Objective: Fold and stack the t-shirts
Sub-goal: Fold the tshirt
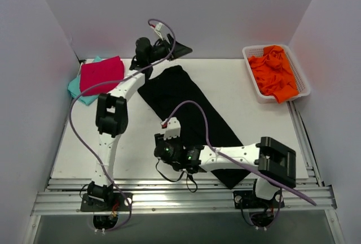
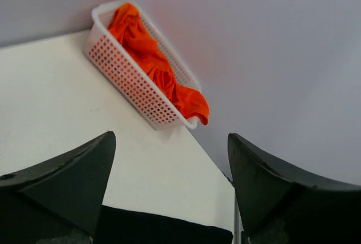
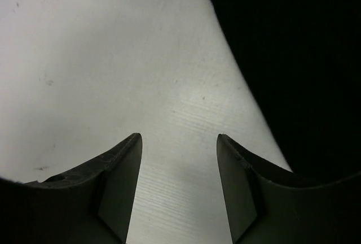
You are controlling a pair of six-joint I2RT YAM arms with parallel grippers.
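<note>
The black t-shirt [image 1: 189, 108] lies folded into a long strip, running diagonally from the far middle of the table to the near right. A folded magenta-pink shirt [image 1: 101, 73] rests on a teal shirt [image 1: 76, 88] at the far left. My left gripper [image 1: 174, 49] is open and empty, raised by the strip's far end; the black cloth shows low between its jaws [image 2: 163, 227]. My right gripper [image 1: 164, 152] is open and empty over bare table just left of the strip's near half. In the right wrist view, my right gripper [image 3: 177, 142] has the black shirt [image 3: 293, 57] to its right.
A white mesh basket [image 1: 252, 80] with crumpled orange cloth [image 1: 274, 72] stands at the far right; the basket [image 2: 132, 88] and cloth [image 2: 152, 57] also show in the left wrist view. Walls enclose the table on three sides. An aluminium rail runs along the near edge [image 1: 180, 199].
</note>
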